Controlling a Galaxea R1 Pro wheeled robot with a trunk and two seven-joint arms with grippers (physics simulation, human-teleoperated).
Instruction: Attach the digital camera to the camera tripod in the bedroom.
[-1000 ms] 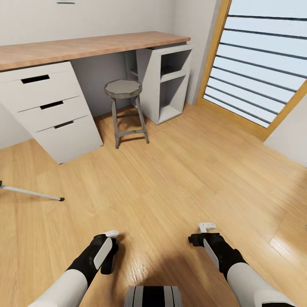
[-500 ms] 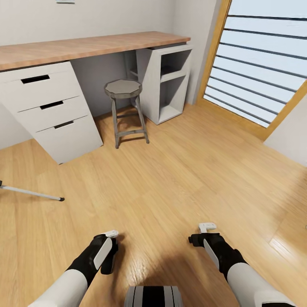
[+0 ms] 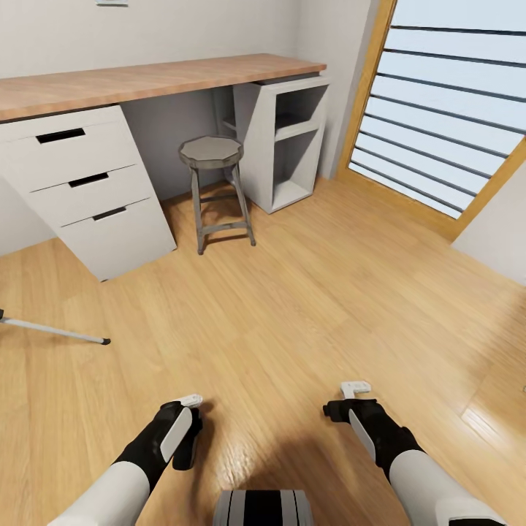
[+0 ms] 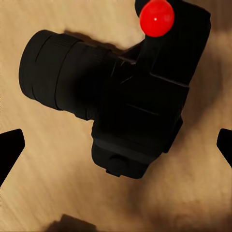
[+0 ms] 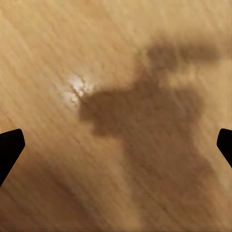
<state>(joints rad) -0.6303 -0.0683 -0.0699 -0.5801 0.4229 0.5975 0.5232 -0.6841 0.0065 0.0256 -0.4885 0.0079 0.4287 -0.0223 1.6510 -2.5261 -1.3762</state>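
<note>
1. Nothing has shifted across the last second: the head view is the same frame after frame, with arms, floor and furniture all holding their places. My read is a pause, not progress.

2. Far left, at nine o'clock in the head view, one leg of the camera tripod (image 3: 55, 331) pokes in along the floor, silver-white with a black foot. The rest of it is cut off at the edge, so I cannot tell how it stands.

3. Left hand (image 3: 191, 424) at seven o'clock hangs low over the floor (image 3: 307, 307). In its wrist view the fingertips (image 4: 9, 150) sit wide apart at the frame edges, gripping nothing.

4. Between those fingertips lies the digital camera (image 4: 130, 101), on the wood floor directly beneath that hand, red button (image 4: 156, 18) showing and lens barrel sticking out to one side. It is not held.

5. At twelve o'clock stands the wood-topped surface (image 3: 146, 79) with white drawers (image 3: 84, 179) and a grey stool (image 3: 212, 183) tucked under it, well apart from the arms.

6. Right hand (image 3: 356, 400) at five o'clock also has its fingers spread; below it is bare plank and its own shadow.

7. Judgement: the grab has not started. The left hand is lined up over the camera, and lowering and closing looks like the next call.
</note>
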